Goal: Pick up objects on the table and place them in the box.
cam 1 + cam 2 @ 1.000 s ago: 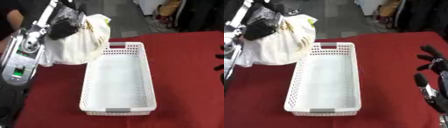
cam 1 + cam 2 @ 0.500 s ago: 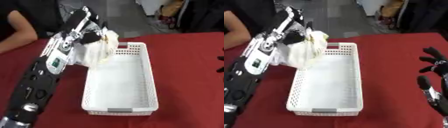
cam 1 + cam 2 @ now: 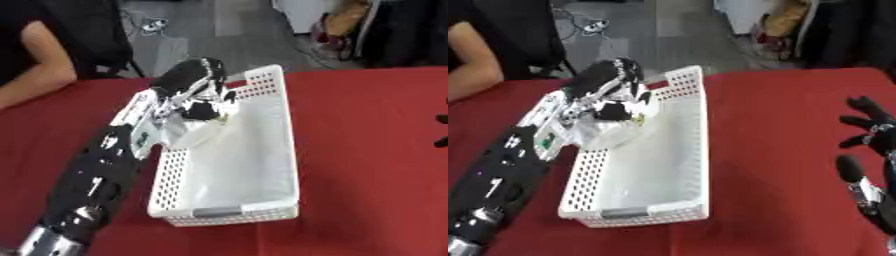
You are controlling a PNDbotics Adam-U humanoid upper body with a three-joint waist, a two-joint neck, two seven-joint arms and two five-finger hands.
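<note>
A white slatted box (image 3: 278,125) lies on the red table, long side running away from me. My left hand (image 3: 194,87) reaches over the box's far left rim, its fingers curled round a white plastic bag (image 3: 203,134) that hangs down into the box. The bag's lower part rests against the box's left wall and floor. My right hand (image 3: 870,130) stands idle at the right edge, fingers spread and straight, well clear of the box.
The red table (image 3: 367,150) spreads bare to the right of the box. A person's arm (image 3: 35,80) rests at the table's far left edge. Beyond the table lies grey floor with cables and dark furniture.
My left arm has swung down and forward, lowering the white plastic bag from above the box's left side into the box. The box has also shifted.
</note>
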